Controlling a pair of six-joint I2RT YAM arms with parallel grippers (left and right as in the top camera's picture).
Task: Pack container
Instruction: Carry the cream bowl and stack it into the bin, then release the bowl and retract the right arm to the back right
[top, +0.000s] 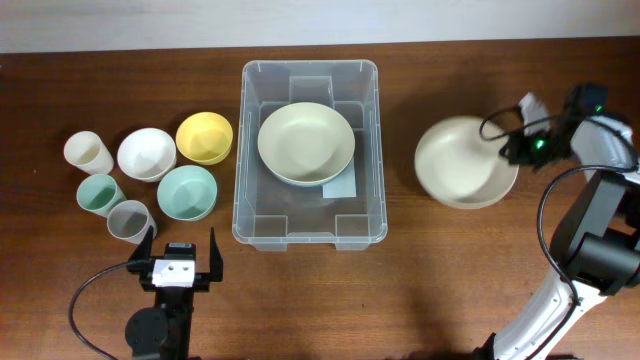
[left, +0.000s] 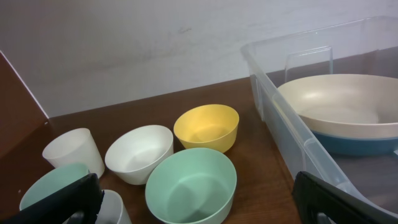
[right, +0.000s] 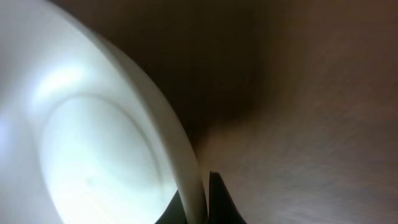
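- Cream bowl (top: 465, 163), wide and shallow, sits toward the right edge of the wooden bench (top: 100, 300). The right gripper (top: 517, 150) is at its right-hand rim. In the right wrist view the rim runs between the two fingertips with no gap showing, so I judge the jaws pinched on that lip.
- The container (top: 310, 228) sits mid-bench, its long sides running from the far edge toward the near edge, well apart from the cream bowl. A cream dish (top: 306, 143) with a blue outside lies in its far half; the near half is bare.
- The step in hand looks like lifting the cream bowl and carrying it left into the container.
- A pinch on one side of so wide a bowl will probably let the far lip droop. Raise it slowly and keep it close to level.
- Get the low lip above the container's right wall before crossing, or it may catch and shove the bin.
- Nesting it centred on the blue-sided dish looks the safest seat; off-centre it would likely rest tilted on the stepped base.
- Let go only once the bowl is borne from below.
- The left gripper (top: 182, 243) waits by the near edge, left of centre, fingers spread wide and holding nothing. It points toward the cluster of small bowls and cups (top: 187, 190) nearer the left edge, and is best kept clear of the crossing.
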